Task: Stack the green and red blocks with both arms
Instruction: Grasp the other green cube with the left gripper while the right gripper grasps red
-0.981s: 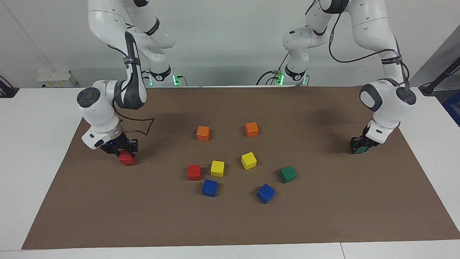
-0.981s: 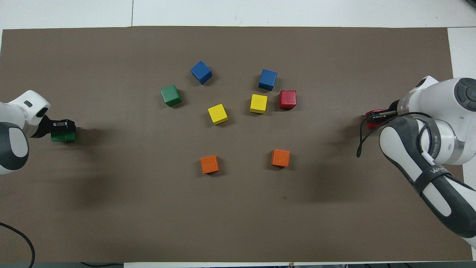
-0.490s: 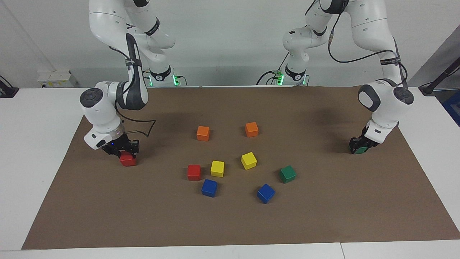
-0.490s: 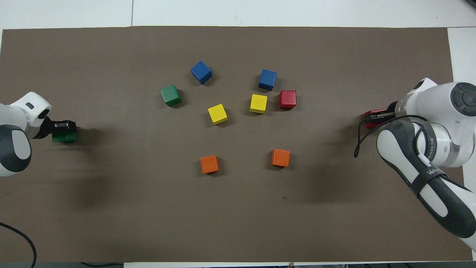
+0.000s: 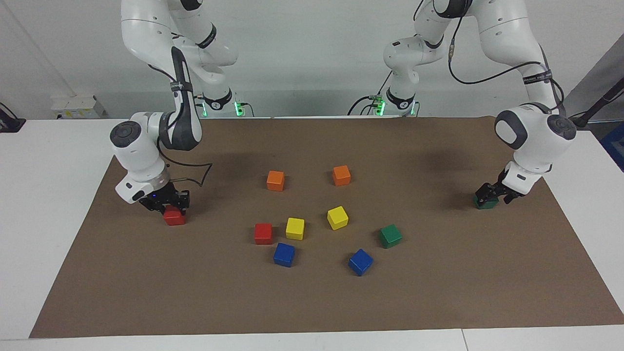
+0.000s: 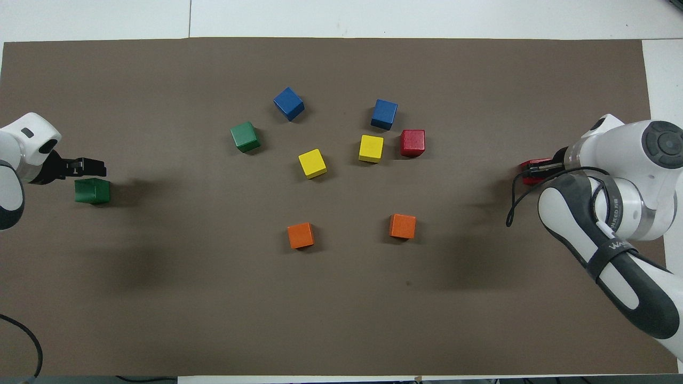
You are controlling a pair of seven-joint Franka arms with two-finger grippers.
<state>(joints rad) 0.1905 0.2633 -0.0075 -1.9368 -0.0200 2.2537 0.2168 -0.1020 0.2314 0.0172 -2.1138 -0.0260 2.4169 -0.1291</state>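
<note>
Left gripper [image 5: 496, 194] stands apart just over 1 green block [image 5: 484, 202] resting on the mat [image 5: 312, 302]. Right gripper [image 5: 166, 204] clamps 1 red block [image 5: 174, 216] at the right arm's end. Advice: lift straight, avoid nudging.

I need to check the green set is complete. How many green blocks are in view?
2. One green block lies beside a blue block; the other green block sits on the mat at the left arm's end, under the left gripper.

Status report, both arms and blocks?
Left gripper open above green block. Right gripper down on red block. Nothing stacked, nothing in the way.
</note>
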